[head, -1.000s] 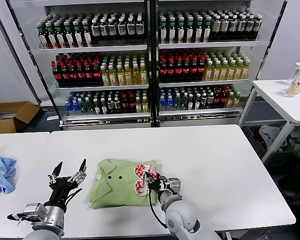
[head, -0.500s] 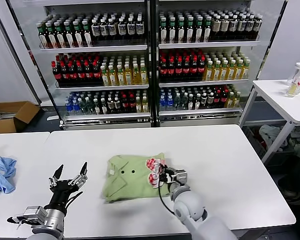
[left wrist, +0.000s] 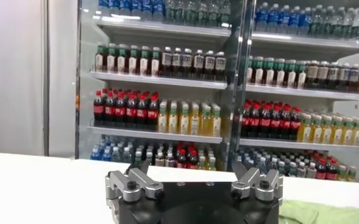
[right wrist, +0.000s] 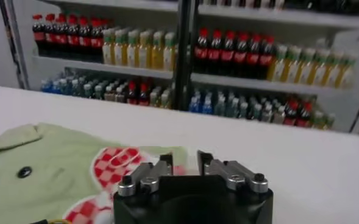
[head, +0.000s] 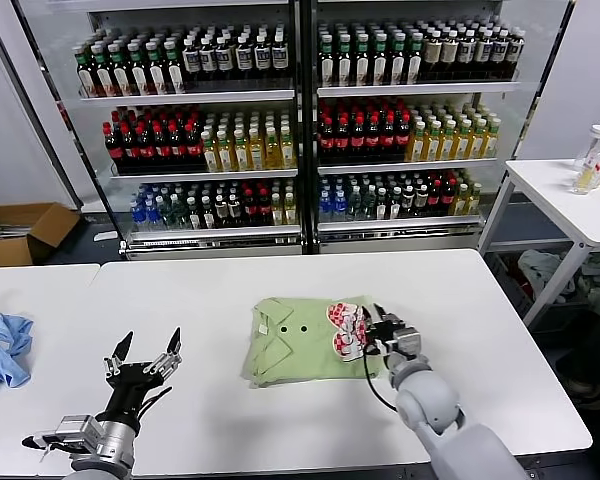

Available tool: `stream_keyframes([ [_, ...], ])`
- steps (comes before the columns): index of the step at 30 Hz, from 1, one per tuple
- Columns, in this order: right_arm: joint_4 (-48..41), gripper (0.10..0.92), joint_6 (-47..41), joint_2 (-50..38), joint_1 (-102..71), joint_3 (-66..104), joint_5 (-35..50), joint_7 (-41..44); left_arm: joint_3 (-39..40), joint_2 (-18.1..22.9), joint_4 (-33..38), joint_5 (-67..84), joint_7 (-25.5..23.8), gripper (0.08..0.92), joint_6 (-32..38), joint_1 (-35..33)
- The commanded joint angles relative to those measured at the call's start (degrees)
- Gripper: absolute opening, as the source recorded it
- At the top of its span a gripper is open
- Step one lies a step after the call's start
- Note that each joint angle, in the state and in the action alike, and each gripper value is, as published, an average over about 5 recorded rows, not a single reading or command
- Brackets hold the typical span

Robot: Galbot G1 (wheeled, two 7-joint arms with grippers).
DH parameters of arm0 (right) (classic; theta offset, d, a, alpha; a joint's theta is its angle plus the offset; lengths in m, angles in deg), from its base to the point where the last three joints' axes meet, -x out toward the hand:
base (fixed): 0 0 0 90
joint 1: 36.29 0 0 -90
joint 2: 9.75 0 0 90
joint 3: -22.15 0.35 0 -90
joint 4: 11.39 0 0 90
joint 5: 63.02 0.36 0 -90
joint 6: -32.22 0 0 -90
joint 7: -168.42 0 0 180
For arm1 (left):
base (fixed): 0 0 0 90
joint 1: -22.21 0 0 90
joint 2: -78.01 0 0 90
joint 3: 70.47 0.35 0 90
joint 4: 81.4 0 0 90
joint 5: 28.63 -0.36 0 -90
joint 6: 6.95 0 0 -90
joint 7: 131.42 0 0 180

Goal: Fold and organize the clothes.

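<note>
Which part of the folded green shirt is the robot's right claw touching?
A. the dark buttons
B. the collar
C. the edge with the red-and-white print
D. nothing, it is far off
C: the right claw sits against the green shirt at its red-and-white print, away from the collar and buttons.

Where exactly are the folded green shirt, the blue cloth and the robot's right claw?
Light green folded cotton shirt (head: 298,350), head view: plain fabric below the buttons.
Light blue crumpled cloth (head: 2,346), head view: its middle, at the table's left edge.
Right claw (head: 372,335), head view: between fingertips, at the shirt's printed edge.
</note>
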Motion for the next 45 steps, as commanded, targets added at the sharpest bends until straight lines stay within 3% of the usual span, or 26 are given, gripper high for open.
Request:
stream_keyframes([
  [1, 13.0, 0.385, 16.4, -5.3, -16.3, 10.4, -9.0, 0.9, -0.2, 0.2, 0.6, -1.4, 0.0, 0.823, 0.1, -0.8],
  [8, 23.3, 0.584, 18.0, -4.8, -31.8, 20.3, -6.4, 2.5, 0.0, -0.1, 1.2, -1.9, -0.5, 0.823, 0.0, -1.5],
  [17, 25.3, 0.809, 18.4, -3.6, -35.1, 22.7, -4.6, 3.4, 0.2, -0.5, 1.6, -1.9, -1.0, 0.823, -0.4, -1.9],
  [45, 29.0, 0.823, 17.4, -3.7, -35.0, 23.3, -5.6, 1.7, -1.5, -0.5, 5.4, -2.0, -1.9, 0.823, -0.9, -5.2],
])
